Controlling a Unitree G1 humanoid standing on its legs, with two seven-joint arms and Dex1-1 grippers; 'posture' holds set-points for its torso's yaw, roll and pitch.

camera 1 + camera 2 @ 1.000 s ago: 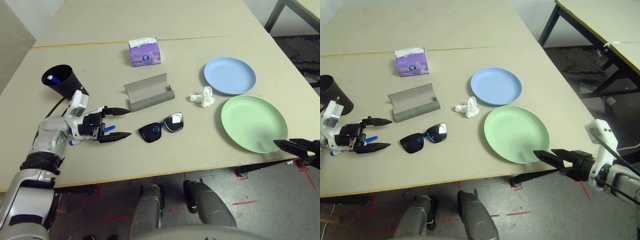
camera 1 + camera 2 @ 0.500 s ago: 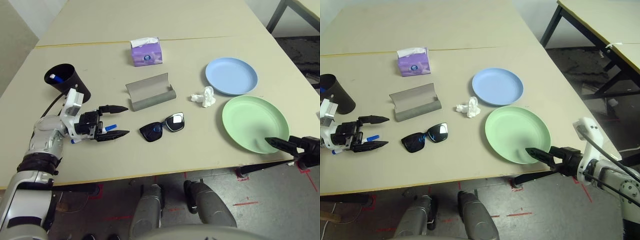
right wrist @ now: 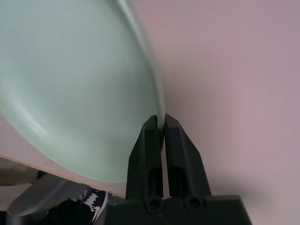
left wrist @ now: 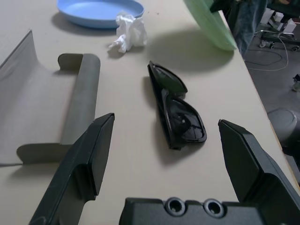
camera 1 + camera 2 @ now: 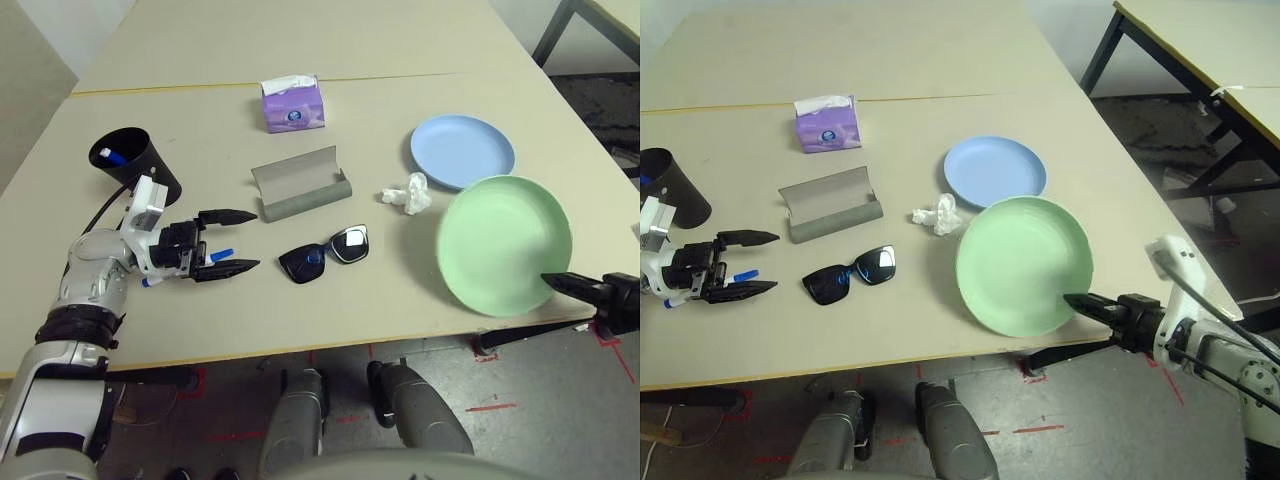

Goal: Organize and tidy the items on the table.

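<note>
1. The right gripper has its two black fingers pinched on the near rim of the green plate, at the table's front right edge.
2. That plate is tilted, its far side lifted off the table and its face turned up toward the robot. Its far edge overlaps the near edge of the blue plate as seen from the head.
3. The blue plate lies flat just behind it.
4. A crumpled tissue sits just left of both plates, on the tabletop.
5. The sunglasses lie near the middle front, lenses facing up, apart from everything else.
6. The grey case rests open just behind the sunglasses.
7. The left gripper hangs over the left front of the table with its fingers spread wide, pointing toward the sunglasses and holding nothing.
8. A marker with a blue cap lies on the table just under that gripper.
9. The black cup stands upright at the far left, a blue-capped marker inside it.
10. A purple tissue box sits farther back, near the yellowish seam.
</note>
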